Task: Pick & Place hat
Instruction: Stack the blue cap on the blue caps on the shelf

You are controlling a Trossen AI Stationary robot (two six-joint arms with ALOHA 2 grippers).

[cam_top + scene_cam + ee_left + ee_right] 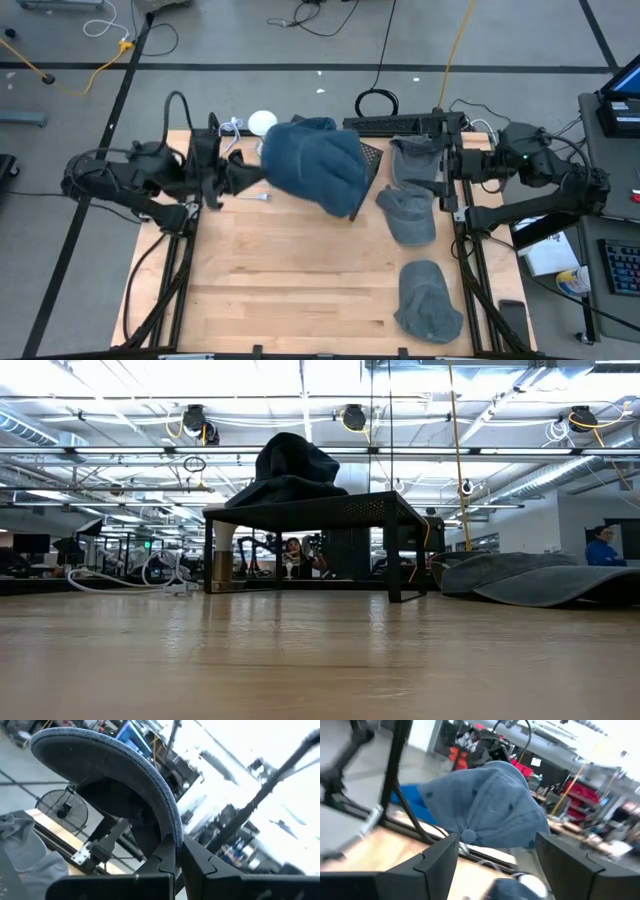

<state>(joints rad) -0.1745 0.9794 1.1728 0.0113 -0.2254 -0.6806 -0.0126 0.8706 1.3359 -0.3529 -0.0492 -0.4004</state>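
Observation:
A blue hat (315,165) hangs in the air above a low black mesh stand (372,155) at the table's far side; in the low view another hat (290,470) rests on the stand's top (330,510). My left gripper (245,175) is at the hat's left edge, shut on its brim. My right gripper (440,170) is open at the table's far right, beside a grey cap (415,155). In the right wrist view a blue-grey cap (485,805) shows ahead of the open gripper (495,845). My left gripper (176,842) pinches the blue hat's brim at its curved edge (172,827) between the two fingers (162,860). It comes level from the table's left. The brim arches up and away from the fingers, and the hat's body hangs in the air above the stand.
Two more grey caps lie on the table's right side, one mid-right (408,215) and one near the near edge (430,300). A white round object (262,122) and a cable sit at the far edge. Bare wood (300,270) fills the table's middle and near left.

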